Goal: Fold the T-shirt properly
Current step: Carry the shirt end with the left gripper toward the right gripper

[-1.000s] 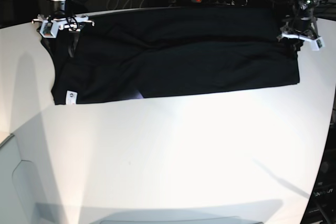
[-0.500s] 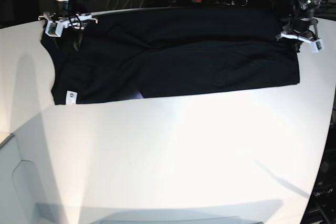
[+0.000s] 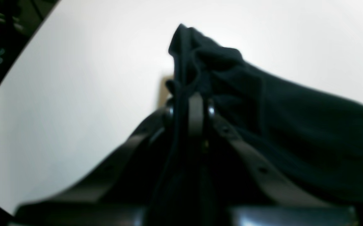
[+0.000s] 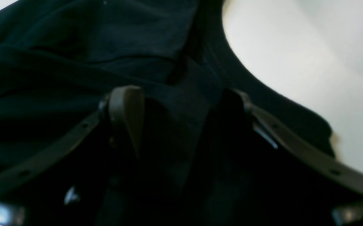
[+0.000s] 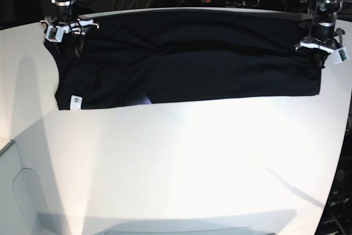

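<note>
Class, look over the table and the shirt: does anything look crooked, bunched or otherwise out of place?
Yes. The T-shirt is not flat: diagonal creases cross its middle. The left claw is shut on a bunched wad of cloth at one end. A pale scrap peeks out under the near hem, beside the white label.

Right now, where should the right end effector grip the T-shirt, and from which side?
Grip the far corner hem of the T-shirt, coming from above, probably. The right end effector is open, fingers straddling a raised ridge of cloth there. The fabric is creased elsewhere too, but that fold gives the best pinch. The left end effector is shut on the opposite corner, so gripping there would match it.
</note>
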Tool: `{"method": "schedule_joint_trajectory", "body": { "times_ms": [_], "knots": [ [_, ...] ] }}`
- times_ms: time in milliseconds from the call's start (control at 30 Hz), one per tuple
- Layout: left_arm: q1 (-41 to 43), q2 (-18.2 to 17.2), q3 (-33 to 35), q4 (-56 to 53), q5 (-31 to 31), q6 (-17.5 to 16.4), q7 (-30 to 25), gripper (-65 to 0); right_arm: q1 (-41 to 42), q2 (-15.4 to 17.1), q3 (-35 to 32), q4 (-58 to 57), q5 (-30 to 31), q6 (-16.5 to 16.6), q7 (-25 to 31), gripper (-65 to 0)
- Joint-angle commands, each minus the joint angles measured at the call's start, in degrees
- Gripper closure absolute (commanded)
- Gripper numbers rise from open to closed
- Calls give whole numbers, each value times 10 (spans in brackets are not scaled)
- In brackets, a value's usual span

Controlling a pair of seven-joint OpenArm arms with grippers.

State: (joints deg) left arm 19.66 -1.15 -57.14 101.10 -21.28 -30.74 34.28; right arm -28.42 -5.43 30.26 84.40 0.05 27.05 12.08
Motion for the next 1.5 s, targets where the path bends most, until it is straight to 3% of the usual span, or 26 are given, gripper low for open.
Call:
{"method": "schedule_joint_trajectory", "body": {
  "times_ms": [0,233,533,800,1167,1333,1467],
  "knots": [
    [2,9,2,22,-10,-2,-14,0,-5,2,3,2,-1,1,-12,-390],
    [26,100,128,95,66,-3,-17,0,-4,2,3,4,-1,1,-10,-390],
    [74,101,363,102,165,0,-19,0,-2,2,3,5,-1,1,-9,-390],
    [79,101,495,97,208,5,-19,0,-2,2,3,5,-1,1,-9,-390],
    [34,101,646,50,221,138,-19,0,-2,2,3,5,-1,1,-9,-390],
    [33,101,688,26,221,164,-19,0,-2,2,4,5,-1,1,-9,-390],
    [24,101,706,20,229,164,-19,0,-2,2,4,5,-1,1,-8,-390]
  ]
}}
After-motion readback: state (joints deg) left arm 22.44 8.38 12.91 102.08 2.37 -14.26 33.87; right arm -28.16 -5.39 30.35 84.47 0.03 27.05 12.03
